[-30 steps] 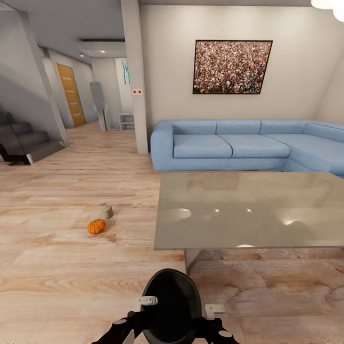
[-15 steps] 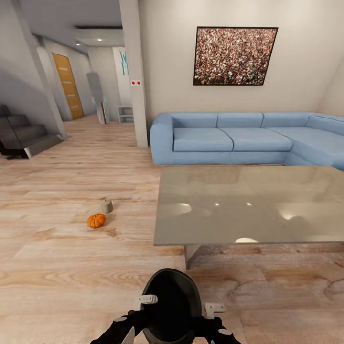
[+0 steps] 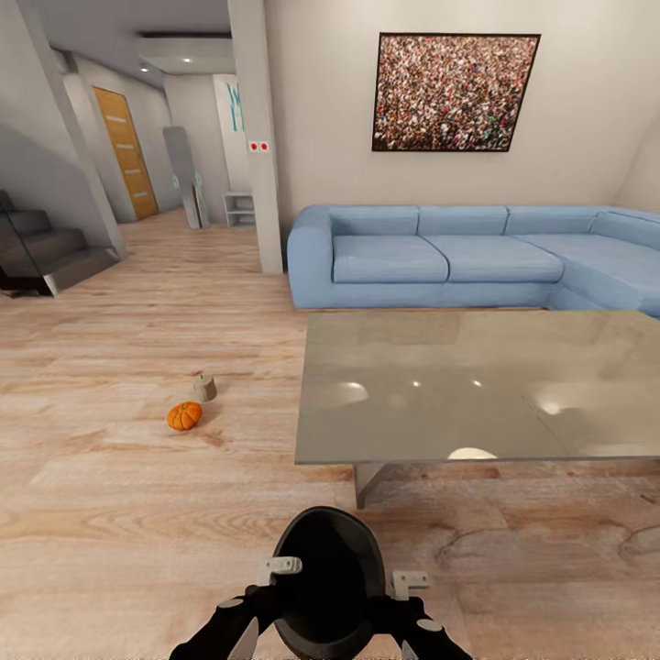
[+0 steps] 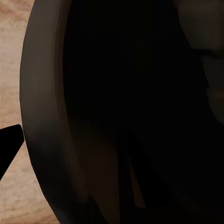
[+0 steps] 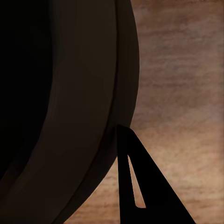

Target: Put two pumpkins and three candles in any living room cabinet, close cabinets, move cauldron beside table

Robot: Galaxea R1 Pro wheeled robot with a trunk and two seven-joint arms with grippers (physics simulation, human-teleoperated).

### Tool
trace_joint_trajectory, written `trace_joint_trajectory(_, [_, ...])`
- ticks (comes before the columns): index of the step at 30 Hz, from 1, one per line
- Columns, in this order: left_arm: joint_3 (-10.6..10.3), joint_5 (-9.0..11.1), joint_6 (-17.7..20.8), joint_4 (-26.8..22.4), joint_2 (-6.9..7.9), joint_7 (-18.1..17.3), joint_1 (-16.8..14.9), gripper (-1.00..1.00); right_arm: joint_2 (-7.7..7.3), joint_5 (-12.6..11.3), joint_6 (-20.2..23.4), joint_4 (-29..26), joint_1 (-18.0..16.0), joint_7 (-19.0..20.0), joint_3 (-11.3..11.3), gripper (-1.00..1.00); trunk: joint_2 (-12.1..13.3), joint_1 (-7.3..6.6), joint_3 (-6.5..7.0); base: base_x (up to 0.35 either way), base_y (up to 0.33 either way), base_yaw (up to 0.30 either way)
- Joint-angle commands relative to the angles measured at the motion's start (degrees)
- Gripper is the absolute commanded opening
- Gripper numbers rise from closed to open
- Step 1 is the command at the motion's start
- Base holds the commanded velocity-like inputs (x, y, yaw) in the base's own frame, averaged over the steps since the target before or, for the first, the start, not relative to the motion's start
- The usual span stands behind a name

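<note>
Step in hand: carrying the cauldron [image 3: 328,587] toward the table [image 3: 477,394] — judged from the black pot held low in front of the trunk, near the surface's near edge.
Left end effector [image 3: 240,612]: pressed to the cauldron's side; whether it is clenched, I cannot tell.
Right end effector [image 3: 417,616]: likewise against the opposite side; grip unclear.
Pumpkin [image 3: 184,415]: on the wooden floor, just beside a candle [image 3: 203,387], well left of the surface.
Doing it well: hold both arms level, approach slowly, set the pot down on the floor close by the table leg [image 3: 365,480] — without nudging it.
Risk: uneven squeeze could tip the pot.
</note>
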Motion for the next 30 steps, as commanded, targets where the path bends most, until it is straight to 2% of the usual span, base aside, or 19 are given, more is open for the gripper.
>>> trace_joint_trajectory(1, [-0.06, -0.25, -3.16, -0.57, 0.39, 0.79, 0.05, -1.00, 0.19, -0.33, -0.19, -0.25, -0.01, 0.22, -1.07, -1.00, -0.01, 2.06, -0.28, 0.000, 0.000, 0.000])
trace_joint_trajectory(13, [-0.03, -0.23, -3.77, -1.45, 0.34, 0.79, 0.10, -1.00, 0.51, -0.25, -0.88, -0.27, -0.02, 0.30, -1.07, -1.00, -0.17, 2.37, -2.94, 0.000, 0.000, 0.000])
trace_joint_trajectory(30, [-0.03, -0.23, -3.79, -1.48, 0.43, 0.76, 0.11, -1.00, 0.51, -0.25, -0.96, -0.29, -0.02, 0.30, -1.07, -1.00, -0.17, 2.37, -2.94, 0.000, 0.000, 0.000])
